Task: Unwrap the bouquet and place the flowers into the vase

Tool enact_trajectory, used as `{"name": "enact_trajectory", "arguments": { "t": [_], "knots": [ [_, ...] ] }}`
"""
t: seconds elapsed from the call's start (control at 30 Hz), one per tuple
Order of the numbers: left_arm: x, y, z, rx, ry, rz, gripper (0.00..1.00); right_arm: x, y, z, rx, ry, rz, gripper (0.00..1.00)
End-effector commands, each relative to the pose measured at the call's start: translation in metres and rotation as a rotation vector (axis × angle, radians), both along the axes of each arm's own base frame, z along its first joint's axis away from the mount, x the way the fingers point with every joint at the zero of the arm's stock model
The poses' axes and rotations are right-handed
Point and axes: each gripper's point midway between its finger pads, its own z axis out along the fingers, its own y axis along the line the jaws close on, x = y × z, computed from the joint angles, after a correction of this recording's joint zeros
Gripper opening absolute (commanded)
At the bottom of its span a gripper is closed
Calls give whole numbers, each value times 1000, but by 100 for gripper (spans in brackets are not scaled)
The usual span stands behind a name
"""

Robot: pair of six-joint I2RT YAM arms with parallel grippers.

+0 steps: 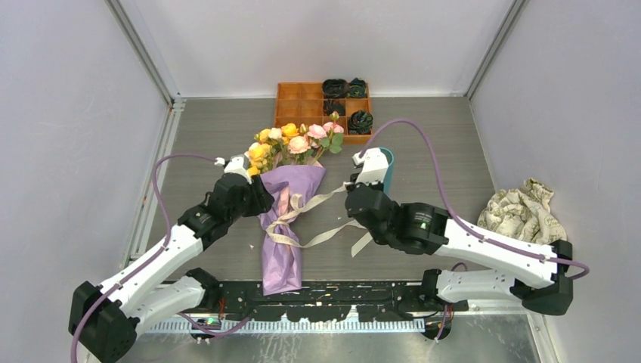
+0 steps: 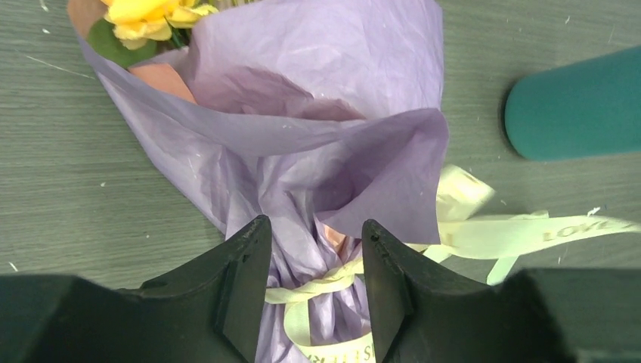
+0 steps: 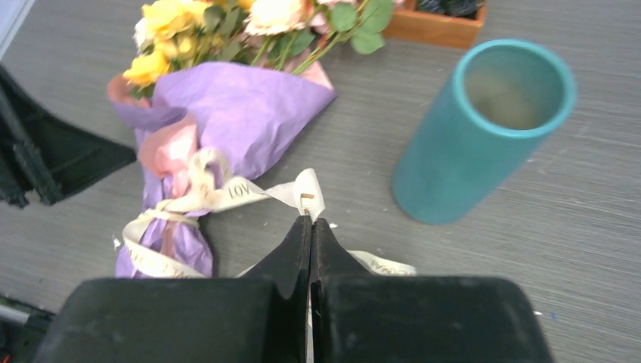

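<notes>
Wrapped bouquet [image 1: 291, 200] flat beside upright vase [image 1: 388, 171]

The top external camera sits high above the near edge, looking down and forward over the whole surface [image 1: 423, 144] to its far edge. The left wrist camera hangs close over the bouquet [image 2: 302, 113], looking past its own fingers [image 2: 242, 287]. The right wrist camera stands farther back, facing the far edge. All three share the bouquet, its ribbon [image 3: 227, 195] and the vase [image 3: 461, 144].
</notes>
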Motion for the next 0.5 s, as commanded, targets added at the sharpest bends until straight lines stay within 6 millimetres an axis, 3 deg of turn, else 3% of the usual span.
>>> {"name": "enact_trajectory", "arguments": {
  "t": [0.0, 0.1, 0.2, 0.27, 0.37, 0.47],
  "knots": [
    [-6, -9, -8, -11, 23, -70, 46, 12, -38, 29, 7, -73, -162, 3],
    [-11, -13, -16, -22, 55, -92, 42, 17, -55, 27, 5, -64, -234, 9],
    [-18, -13, -23, -29, 85, -98, 39, 24, -66, 23, -1, -45, -292, 30],
    [-23, -11, -27, -27, 104, -93, 38, 25, -66, 21, -4, -33, -293, 37],
    [-33, -6, -36, -27, 136, -82, 38, 22, -46, 19, 39, -4, -207, 42],
    [-43, 1, -47, -30, 160, -60, 38, 12, -3, 11, 139, 67, -27, 46]
  ]
}}
